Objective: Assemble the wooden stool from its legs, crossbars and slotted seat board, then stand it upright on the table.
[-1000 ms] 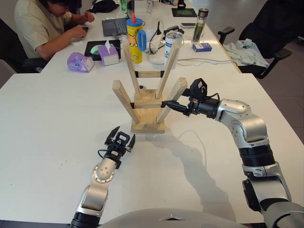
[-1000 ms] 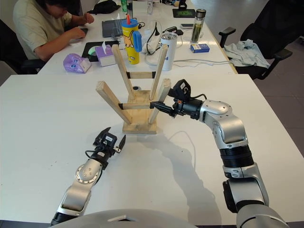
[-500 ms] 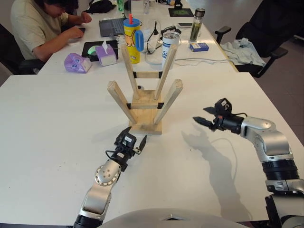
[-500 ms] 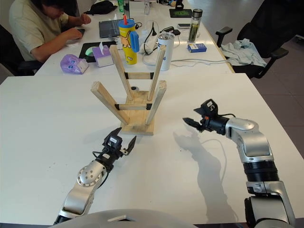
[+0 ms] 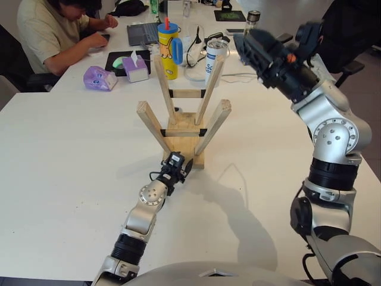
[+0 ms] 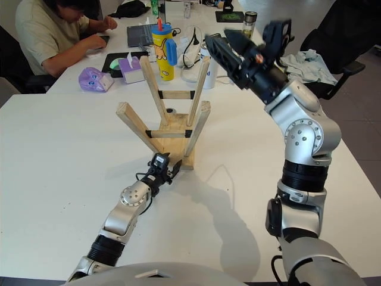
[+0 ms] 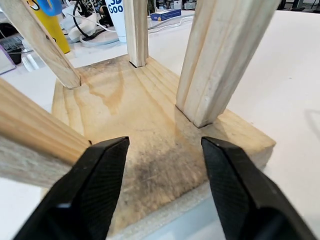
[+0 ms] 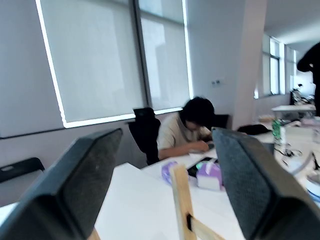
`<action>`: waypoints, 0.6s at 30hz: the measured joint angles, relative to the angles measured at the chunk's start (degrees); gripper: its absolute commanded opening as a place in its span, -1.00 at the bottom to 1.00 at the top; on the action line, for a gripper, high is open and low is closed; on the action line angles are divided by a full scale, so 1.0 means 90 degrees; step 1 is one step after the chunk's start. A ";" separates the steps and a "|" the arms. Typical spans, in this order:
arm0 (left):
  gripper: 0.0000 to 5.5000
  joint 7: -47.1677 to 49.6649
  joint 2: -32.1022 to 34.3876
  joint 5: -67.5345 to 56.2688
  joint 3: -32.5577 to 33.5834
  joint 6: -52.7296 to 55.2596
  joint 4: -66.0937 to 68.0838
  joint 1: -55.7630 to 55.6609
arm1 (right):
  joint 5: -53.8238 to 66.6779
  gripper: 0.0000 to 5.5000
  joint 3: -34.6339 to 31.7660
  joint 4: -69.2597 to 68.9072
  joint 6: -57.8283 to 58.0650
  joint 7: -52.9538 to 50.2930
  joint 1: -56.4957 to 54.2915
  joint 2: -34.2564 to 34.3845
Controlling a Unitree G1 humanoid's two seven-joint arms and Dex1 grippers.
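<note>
The wooden stool [image 5: 184,128] stands upside down on the white table [image 5: 65,155], its seat board [image 7: 145,125] flat on the top and its legs and crossbars pointing up. My left gripper [image 5: 177,165] is at the seat board's near edge, low over the table. It is open, with its dark fingers [image 7: 95,185] spread above the board beside a leg [image 7: 225,55]. My right gripper [image 5: 243,43] is raised high, beyond the top of the far right leg [image 8: 182,200]. It is open and holds nothing.
Behind the stool stand a yellow cup [image 5: 169,50], a white tumbler [image 5: 215,55], a tissue box [image 5: 136,67] and a purple pouch [image 5: 99,78]. A person sits at the far left. A black chair [image 5: 345,42] with a cloth stands at the right.
My right gripper has let go of the stool's leg, drawn back, then swung up high. My left gripper has slid forward to the seat board's near edge.
</note>
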 measured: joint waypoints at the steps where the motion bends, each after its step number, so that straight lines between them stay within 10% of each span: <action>1: -0.02 0.0010 0.0005 0.0035 -0.0014 0.0005 -0.0002 -0.0007 | 0.0122 0.21 -0.0037 -0.0069 0.0031 -0.0131 -0.0061 0.0061; 7: -0.02 0.0018 0.0034 0.0047 -0.0039 0.0206 -0.0173 0.0070 | 0.0860 0.21 -0.0493 -0.0360 -0.0014 -0.0914 -0.1068 0.0050; 13: -0.02 0.0004 0.0018 0.0040 -0.0088 0.0184 -0.0292 0.0141 | -0.0518 0.21 0.1632 0.0042 -0.0051 -0.1126 0.1061 0.0212; 18: -0.02 0.0007 0.0018 0.0040 -0.0092 0.0325 -0.0207 0.0166 | -0.0928 0.21 0.1872 0.0135 -0.0800 -0.1110 0.1251 0.0404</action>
